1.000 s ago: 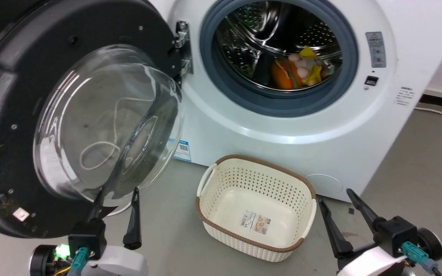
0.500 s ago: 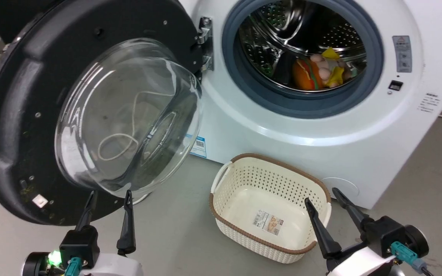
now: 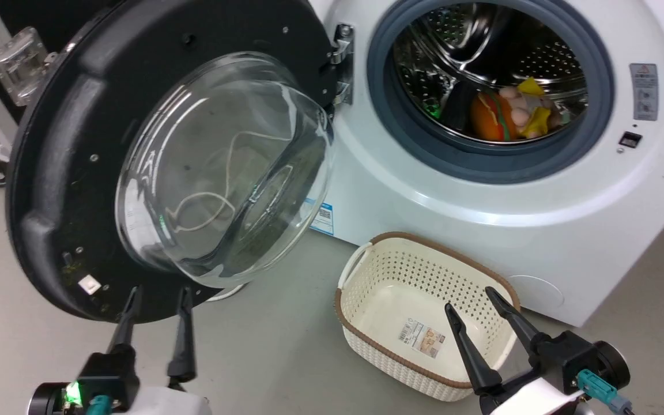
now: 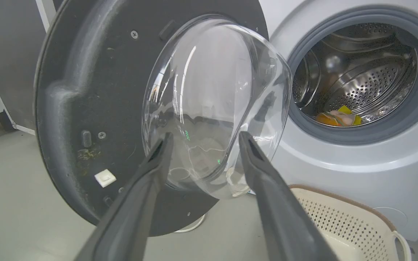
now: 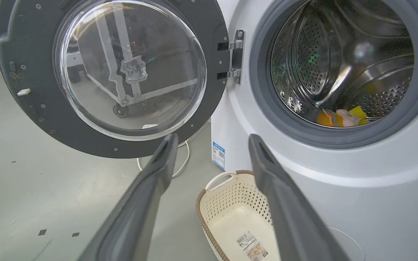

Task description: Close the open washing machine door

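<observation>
Hanging wide open on its hinge, the door point(image 3: 193, 167) stands swung out to the left of the washer point(image 3: 482, 230), its glass bowl bulging toward the robot. The drum point(image 3: 482, 52) is uncovered, with toys point(image 3: 508, 112) inside. The left gripper point(image 3: 159, 290) sits just under the door's lower rim, fingers spread wide and empty; contact cannot be told. The right gripper point(image 3: 469, 298) hovers over the basket point(image 3: 340, 311) on the floor, likewise spread wide, holding nothing
</observation>
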Controlling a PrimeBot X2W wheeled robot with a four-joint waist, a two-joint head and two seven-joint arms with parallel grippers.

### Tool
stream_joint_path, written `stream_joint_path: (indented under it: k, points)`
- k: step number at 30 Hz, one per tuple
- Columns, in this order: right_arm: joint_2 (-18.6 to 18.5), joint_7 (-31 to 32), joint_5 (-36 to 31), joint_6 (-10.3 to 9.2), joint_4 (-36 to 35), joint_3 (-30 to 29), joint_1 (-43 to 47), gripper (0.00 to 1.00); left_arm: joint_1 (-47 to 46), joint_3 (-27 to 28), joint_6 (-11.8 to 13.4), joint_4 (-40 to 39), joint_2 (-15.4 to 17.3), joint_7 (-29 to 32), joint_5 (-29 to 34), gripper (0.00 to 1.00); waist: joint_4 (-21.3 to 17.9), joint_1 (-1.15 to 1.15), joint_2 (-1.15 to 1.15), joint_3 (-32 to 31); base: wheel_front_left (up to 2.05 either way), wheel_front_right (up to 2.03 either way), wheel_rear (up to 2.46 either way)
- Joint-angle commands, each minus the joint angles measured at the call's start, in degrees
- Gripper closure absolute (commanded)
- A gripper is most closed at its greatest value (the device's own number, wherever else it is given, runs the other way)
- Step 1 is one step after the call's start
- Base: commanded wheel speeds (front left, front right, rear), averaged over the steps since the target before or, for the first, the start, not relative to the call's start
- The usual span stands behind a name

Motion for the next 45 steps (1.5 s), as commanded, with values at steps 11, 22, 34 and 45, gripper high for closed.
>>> stream_joint_path:
  k: [11, 22, 34, 45]
  points:
    - [-0.47, -1.88, 0.49, -0.02, -0.3, -0.06, 0.63, 0.0, -1.6, 4.63, -4.29, -5.0, 0.65, -1.82, -5.63, 1.0, 2.88, 0.0, 0.0, 0.85, 0.0, 0.0, 0.0]
    - [-0.93, -3.19, -0.41, -0.02, -1.71, -1.09, 1.23, 0.0, -15.98, 15.52, -5.85, -2.39, 9.19, 5.01, -23.52, 1.0, 4.13, 0.0, 0.0, 3.72, 0.0, 0.0, 0.0]
    - [-2.57, -4.63, 0.02, -0.03, -2.19, 0.3, -0.88, 0.0, -35.06, 27.47, 4.4, 18.66, 15.22, 29.66, -52.36, 1.0, 3.24, 0.0, 0.0, 8.66, 0.0, 0.0, 0.0]
    - [-4.05, -6.42, 0.9, -0.03, -2.11, -0.11, -2.99, 0.0, -37.7, 32.92, 6.22, 21.15, 14.44, 52.11, -74.52, 1.0, 3.74, 0.0, 0.0, 10.79, 0.0, 0.0, 0.0]
